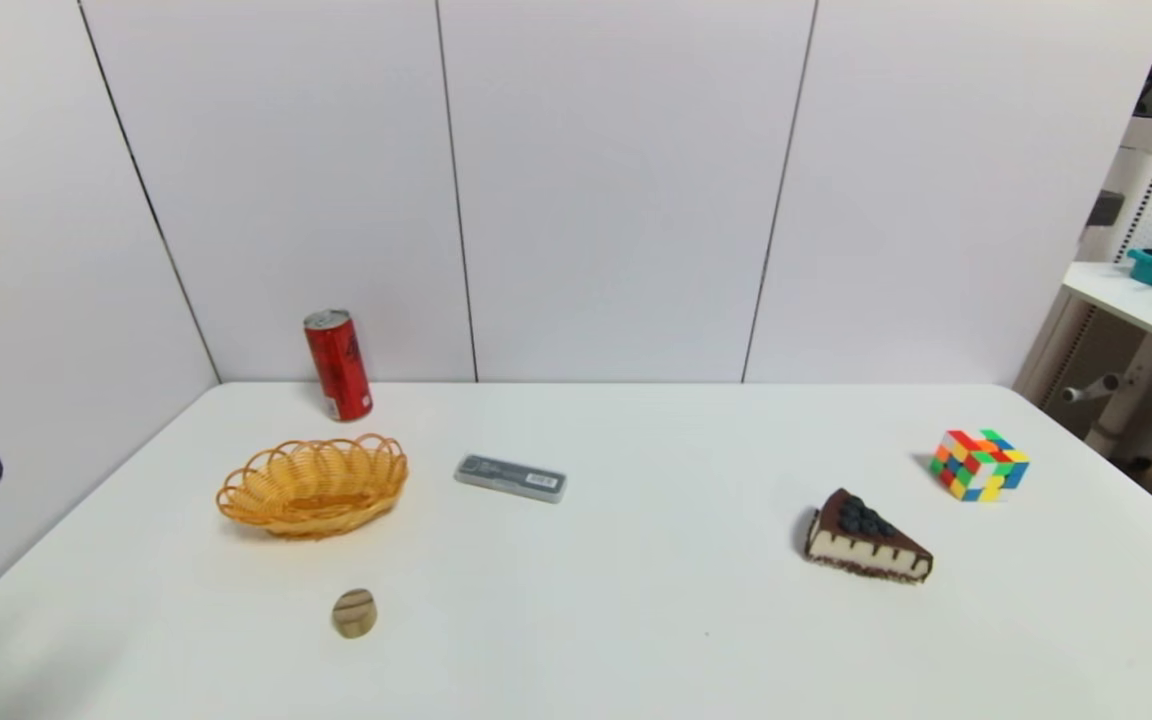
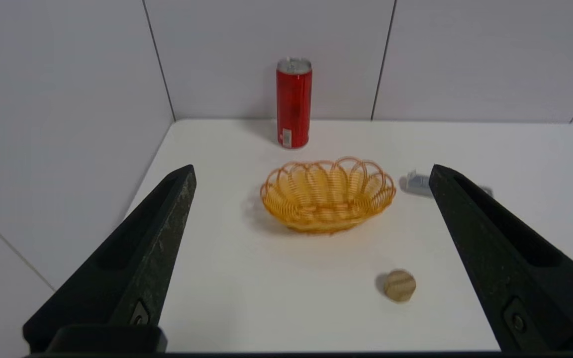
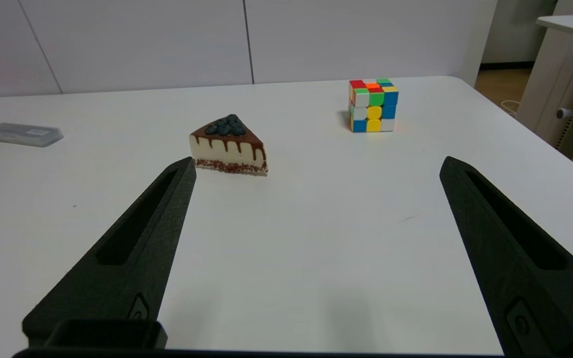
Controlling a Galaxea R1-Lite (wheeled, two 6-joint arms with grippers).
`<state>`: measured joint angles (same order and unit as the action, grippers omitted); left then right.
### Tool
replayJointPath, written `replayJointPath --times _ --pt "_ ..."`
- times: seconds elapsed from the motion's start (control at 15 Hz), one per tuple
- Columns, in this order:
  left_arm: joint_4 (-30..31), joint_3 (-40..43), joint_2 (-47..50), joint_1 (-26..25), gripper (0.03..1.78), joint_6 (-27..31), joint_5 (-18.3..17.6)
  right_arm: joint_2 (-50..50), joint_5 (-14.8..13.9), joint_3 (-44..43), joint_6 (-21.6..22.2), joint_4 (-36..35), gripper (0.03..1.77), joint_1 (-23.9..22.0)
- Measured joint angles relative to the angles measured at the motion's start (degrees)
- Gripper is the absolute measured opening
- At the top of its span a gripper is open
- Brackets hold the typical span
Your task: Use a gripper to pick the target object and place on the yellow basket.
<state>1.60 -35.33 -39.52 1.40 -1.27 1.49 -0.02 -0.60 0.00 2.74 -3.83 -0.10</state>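
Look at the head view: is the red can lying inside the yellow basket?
No, the red can stands upright on the table just behind the yellow basket, which holds nothing.

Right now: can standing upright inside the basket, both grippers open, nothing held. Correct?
Not quite. The can stands upright on the table behind the basket, not inside it; the head view shows the gap, and the basket is empty. The rest holds: left gripper and right gripper are open, holding nothing.
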Motion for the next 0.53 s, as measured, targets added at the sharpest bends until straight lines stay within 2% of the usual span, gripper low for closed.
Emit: replayJointPath --times 0.27,0.53 --pt "-0.02 -15.49 -14.67 0.02 1.69 0.59 -0.17 0.0 -0.02 0.0 -0.02 0.0 1.7 0.0" --pt "0.07 -26.73 -28.92 0.02 1.69 2.0 -0.26 0.0 -0.02 0.0 -0.02 0.0 1.7 0.0"
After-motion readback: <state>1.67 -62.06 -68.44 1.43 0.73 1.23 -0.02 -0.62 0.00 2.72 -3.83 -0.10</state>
